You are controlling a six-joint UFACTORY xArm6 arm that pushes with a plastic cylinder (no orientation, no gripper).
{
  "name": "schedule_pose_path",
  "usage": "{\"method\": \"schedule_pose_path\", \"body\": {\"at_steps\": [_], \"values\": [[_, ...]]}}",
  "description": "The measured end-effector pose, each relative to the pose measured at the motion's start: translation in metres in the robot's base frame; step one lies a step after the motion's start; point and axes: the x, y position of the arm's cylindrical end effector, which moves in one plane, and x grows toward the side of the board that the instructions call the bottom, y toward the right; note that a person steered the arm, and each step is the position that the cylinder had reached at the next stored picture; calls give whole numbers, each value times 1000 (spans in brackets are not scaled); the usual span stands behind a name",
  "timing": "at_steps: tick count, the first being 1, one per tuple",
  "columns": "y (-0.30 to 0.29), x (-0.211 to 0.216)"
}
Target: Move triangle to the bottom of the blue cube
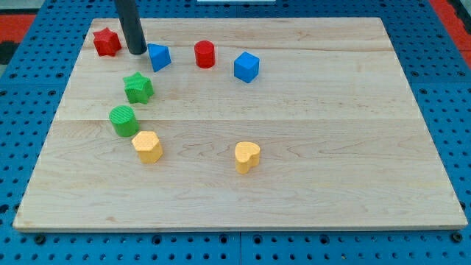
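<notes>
Our tip sits near the worktop's top-left corner, just beside the blue triangle on the side facing the red star. We carry no hand at all — just a bare rod. The blue cube lies further along the top edge, beyond the red cylinder. A straight shove from here risks driving the triangle into that cylinder — or it spins off our tip toward the green star.
</notes>
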Motion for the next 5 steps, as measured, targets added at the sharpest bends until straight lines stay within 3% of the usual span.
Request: {"method": "schedule_pose_path", "body": {"at_steps": [1, 2, 3, 4, 5], "values": [[45, 23], [27, -1], [62, 0], [136, 32], [160, 61]]}}
